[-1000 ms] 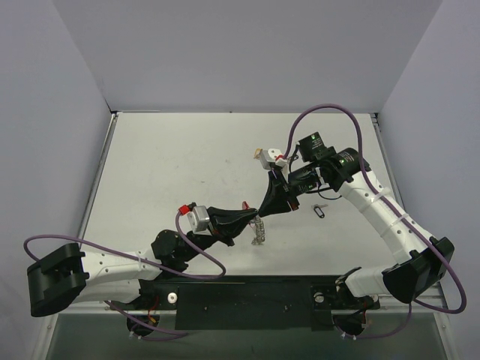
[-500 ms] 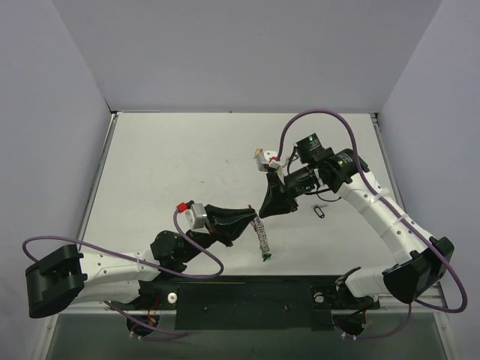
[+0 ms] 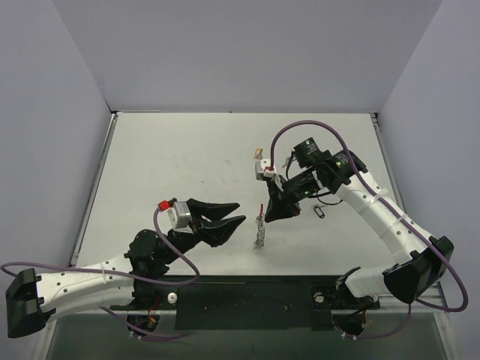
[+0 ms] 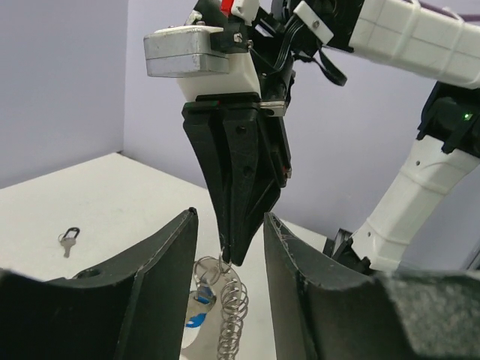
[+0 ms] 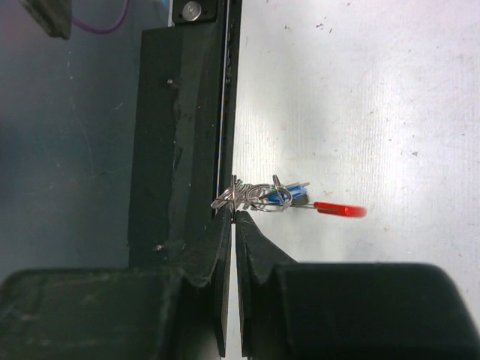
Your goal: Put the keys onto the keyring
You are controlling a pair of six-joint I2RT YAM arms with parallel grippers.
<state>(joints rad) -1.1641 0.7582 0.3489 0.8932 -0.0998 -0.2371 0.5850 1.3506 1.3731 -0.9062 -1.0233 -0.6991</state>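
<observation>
My right gripper (image 3: 264,215) points down over the middle of the table, shut on the thin ring of the keyring (image 3: 259,233). The keyring hangs below it as a silver coil with small tags. In the right wrist view the right gripper (image 5: 233,214) pinches the keyring (image 5: 259,196), with blue and red tags sticking out to the right. My left gripper (image 3: 241,212) stands open just left of the bunch, touching nothing. The left wrist view shows the left gripper (image 4: 229,219) with the keyring (image 4: 229,304) dangling beyond its fingers. One black-headed key (image 3: 318,212) lies on the table right of the right gripper; that key (image 4: 67,241) also shows at the far left.
A black mounting bar (image 3: 247,300) runs along the near table edge between the arm bases. Purple cables loop over both arms. Grey walls close the table (image 3: 172,157) at the back and sides.
My left gripper has opened, let go of the keyring and drawn back to the left. The right gripper has shifted slightly down, and the bunch now hangs from it alone.
</observation>
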